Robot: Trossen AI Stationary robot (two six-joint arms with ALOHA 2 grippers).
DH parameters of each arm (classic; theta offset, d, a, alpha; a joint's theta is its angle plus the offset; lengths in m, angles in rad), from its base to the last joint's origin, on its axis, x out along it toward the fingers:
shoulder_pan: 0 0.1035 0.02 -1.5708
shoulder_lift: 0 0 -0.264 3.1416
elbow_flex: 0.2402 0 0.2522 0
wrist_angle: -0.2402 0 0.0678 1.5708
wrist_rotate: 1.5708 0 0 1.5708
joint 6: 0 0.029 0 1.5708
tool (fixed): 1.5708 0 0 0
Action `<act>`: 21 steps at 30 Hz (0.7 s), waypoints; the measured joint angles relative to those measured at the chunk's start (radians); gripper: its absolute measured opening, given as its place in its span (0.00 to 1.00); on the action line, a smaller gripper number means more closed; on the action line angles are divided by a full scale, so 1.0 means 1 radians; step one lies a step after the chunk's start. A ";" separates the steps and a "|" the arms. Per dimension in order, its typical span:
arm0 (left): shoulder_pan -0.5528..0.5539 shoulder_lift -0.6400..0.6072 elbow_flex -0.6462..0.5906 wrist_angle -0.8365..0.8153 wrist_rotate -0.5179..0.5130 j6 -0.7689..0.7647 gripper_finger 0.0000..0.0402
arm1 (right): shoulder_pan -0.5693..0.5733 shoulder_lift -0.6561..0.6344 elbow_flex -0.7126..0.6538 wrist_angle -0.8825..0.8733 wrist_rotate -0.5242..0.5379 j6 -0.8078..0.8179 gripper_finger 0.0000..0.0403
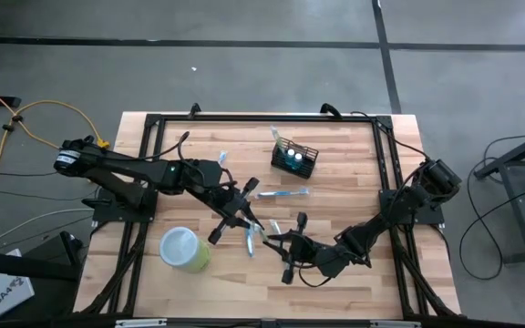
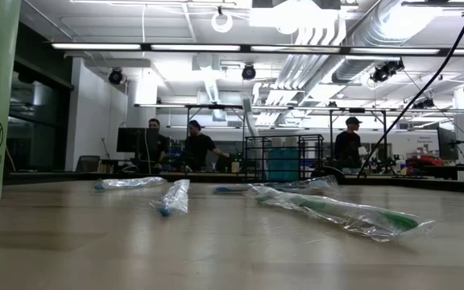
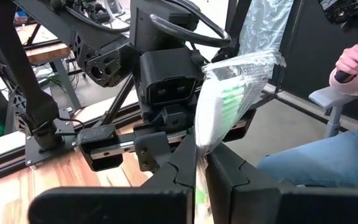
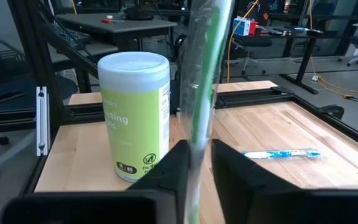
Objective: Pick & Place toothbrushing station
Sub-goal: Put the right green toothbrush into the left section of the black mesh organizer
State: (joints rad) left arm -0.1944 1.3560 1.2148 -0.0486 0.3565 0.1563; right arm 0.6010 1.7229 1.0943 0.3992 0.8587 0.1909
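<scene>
The basket, a small black wire-mesh box, sits in the upper middle of the high view on the pale wooden table, well apart from both claws. Below it, near the frame's centre, the left gripper and the right gripper meet over a green toothbrush in a crinkled clear wrapper.

The left wrist view shows the dark fingers pressed together on the wrapped toothbrush, its plastic bunched and glossy, with the other arm's blocky black gripper right behind it. The right wrist view shows its fingers close on either side of the same wrapper; whether they pinch it I cannot tell.

A light-green round canister with a white lid stands at the lower left of the high view. The low view shows its "Do Not Flush" label, and wrapped toothbrushes lying flat on the wood. A blue wrapped toothbrush lies between basket and claws. A person's sleeve and hand appear at the upper right of the left wrist view.
</scene>
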 joint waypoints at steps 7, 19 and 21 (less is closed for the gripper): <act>0.000 0.000 0.000 0.000 0.003 0.000 0.01 | -0.001 0.000 0.000 0.000 0.005 -0.008 0.28; 0.000 0.000 0.000 -0.024 0.001 -0.012 0.01 | -0.002 0.001 0.000 -0.002 0.052 -0.065 0.38; 0.000 0.000 0.000 -0.026 0.001 -0.013 0.01 | -0.002 0.001 0.000 -0.002 0.052 -0.065 0.39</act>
State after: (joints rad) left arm -0.1947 1.3556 1.2152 -0.0746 0.3573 0.1434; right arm 0.5995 1.7241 1.0943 0.3977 0.9108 0.1258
